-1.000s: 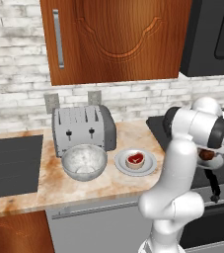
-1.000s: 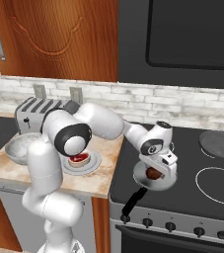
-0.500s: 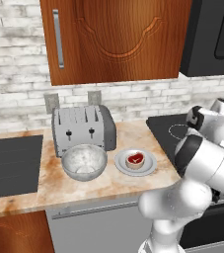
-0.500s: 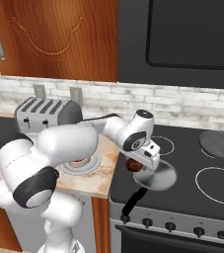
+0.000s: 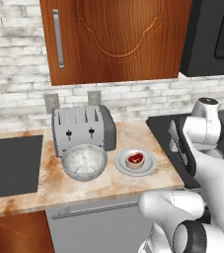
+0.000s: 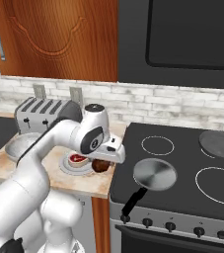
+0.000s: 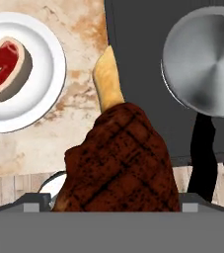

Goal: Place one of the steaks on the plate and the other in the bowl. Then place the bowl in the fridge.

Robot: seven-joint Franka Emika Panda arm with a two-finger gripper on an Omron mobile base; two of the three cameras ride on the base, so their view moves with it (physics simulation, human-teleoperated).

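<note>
Over the tabletop's edge beside the stove, the fingers (image 7: 114, 210) pinch the brown steak (image 7: 119, 160); the bowl (image 5: 84, 161) lies past the plate (image 5: 135, 162).

Dark brown grill-marked steak (image 7: 121, 160); red steak (image 7: 5, 69) on white plate (image 7: 44, 94).

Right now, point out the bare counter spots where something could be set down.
Bare marble lies in front of the bowl and plate, along the counter's front edge, and between toaster and stove. Toaster, bowl and plate crowd the middle.
</note>
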